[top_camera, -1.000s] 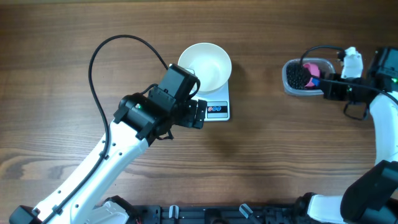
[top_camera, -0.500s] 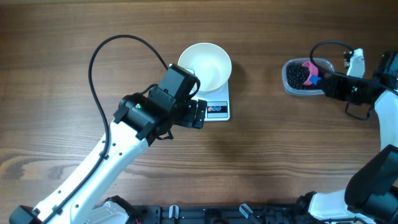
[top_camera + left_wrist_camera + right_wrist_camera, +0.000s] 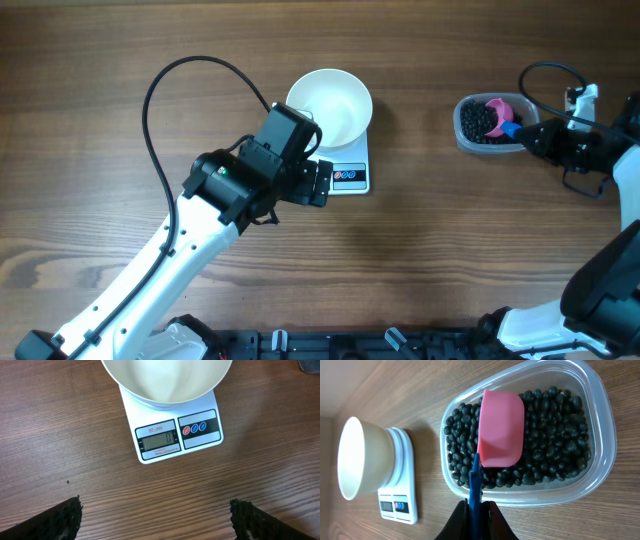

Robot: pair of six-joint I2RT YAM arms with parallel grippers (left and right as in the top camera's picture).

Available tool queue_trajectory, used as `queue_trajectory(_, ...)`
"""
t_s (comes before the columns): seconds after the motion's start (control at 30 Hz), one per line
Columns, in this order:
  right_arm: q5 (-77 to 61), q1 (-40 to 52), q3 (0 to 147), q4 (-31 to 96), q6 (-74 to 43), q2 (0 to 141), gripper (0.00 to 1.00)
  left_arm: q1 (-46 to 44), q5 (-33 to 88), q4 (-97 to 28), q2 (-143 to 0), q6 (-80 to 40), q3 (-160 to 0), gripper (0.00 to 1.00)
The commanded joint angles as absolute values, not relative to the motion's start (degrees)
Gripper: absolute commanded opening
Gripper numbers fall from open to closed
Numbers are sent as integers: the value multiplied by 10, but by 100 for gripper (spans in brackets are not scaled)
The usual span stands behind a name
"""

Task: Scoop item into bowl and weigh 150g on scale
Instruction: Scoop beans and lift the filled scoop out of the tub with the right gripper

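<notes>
The white bowl stands empty on the small white scale, whose display reads 0. My left gripper hovers just in front of the scale, open wide, nothing between its fingertips. At the far right the black beans fill a clear tub. A pink scoop with a blue handle lies tilted in the beans. My right gripper is shut on that handle, just outside the tub's rim. From overhead the right gripper sits right of the tub.
A black cable loops over the table left of the bowl. The left arm crosses the lower left. Bare wood lies between the scale and the tub.
The right arm has drawn back to the right and turned, still shut on the scoop handle in the tub. The left arm, bowl and scale have not moved.
</notes>
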State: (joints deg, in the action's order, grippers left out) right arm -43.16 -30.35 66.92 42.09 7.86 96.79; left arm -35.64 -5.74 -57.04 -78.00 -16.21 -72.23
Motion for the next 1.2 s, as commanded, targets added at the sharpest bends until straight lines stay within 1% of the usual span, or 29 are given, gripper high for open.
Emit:
queue_trajectory(0.0,-509,-314,670,410,59,987,4,-359,-57,-571,-781,-168,-732,100)
queue_trajectory(0.33,-514,-347,670,412,40,987,4,-359,-57,-571,-781,-168,-732,100)
queue_trajectory(0.43,-514,-347,670,412,-5,987,4,-359,-57,-571,-781,-168,-732,100)
queue_trajectory(0.73,-531,-351,670,420,-75,987,4,-359,-57,-571,-781,-168,-732,100)
queue_trajectory(0.83,-576,-366,670,421,-77,987,4,-359,-57,-571,-781,-168,-732,100)
queue_trajectory(1.17,-584,-412,670,455,-91,987,4,-359,-57,-571,-781,-168,-732,100)
